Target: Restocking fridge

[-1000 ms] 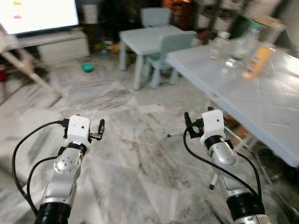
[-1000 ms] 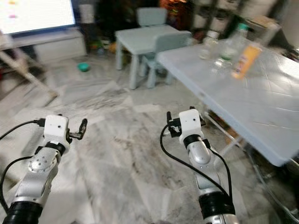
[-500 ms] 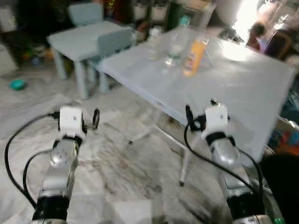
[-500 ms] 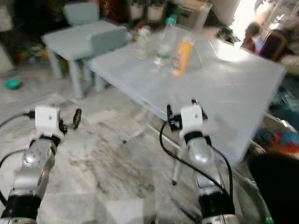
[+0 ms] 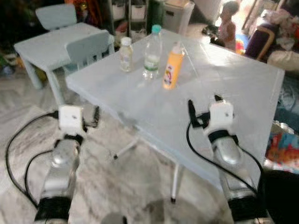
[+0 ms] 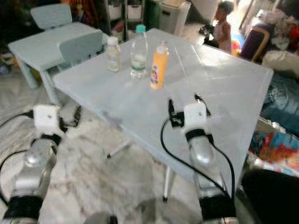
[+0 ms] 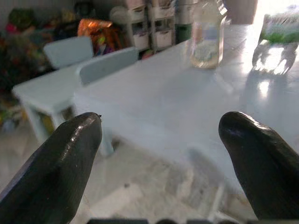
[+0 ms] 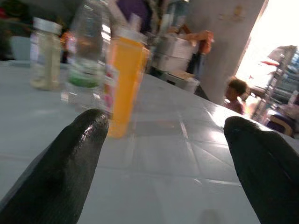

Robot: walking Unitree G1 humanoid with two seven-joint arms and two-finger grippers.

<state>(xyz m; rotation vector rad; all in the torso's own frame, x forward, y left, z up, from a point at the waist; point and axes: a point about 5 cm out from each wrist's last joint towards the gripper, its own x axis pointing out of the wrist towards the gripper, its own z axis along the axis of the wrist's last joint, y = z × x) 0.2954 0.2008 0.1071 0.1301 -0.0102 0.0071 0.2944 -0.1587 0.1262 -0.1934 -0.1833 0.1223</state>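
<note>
Three bottles stand in a row on the far part of a white folding table (image 5: 243, 79): a small white-capped bottle (image 5: 124, 54), a clear water bottle (image 5: 152, 52) with a teal cap, and an orange bottle (image 5: 172, 70). My right gripper (image 5: 204, 104) hovers open over the table's near part, short of the orange bottle (image 8: 125, 79), with nothing between its fingers. My left gripper (image 5: 77, 113) hangs open over the floor just off the table's near left corner, pointing towards the small bottle (image 7: 205, 35).
A low pale-blue table (image 5: 44, 42) with two small chairs (image 5: 86, 45) stands beyond the white table's left end. A small person (image 5: 229, 25) is at the far side. Storage bins line the back wall. Cushions and clutter (image 5: 285, 140) crowd the right. Marble floor (image 5: 117, 186) lies below.
The whole view has swung right and come closer to the white table, which now lies under my right gripper. Both grippers keep their open pose.
</note>
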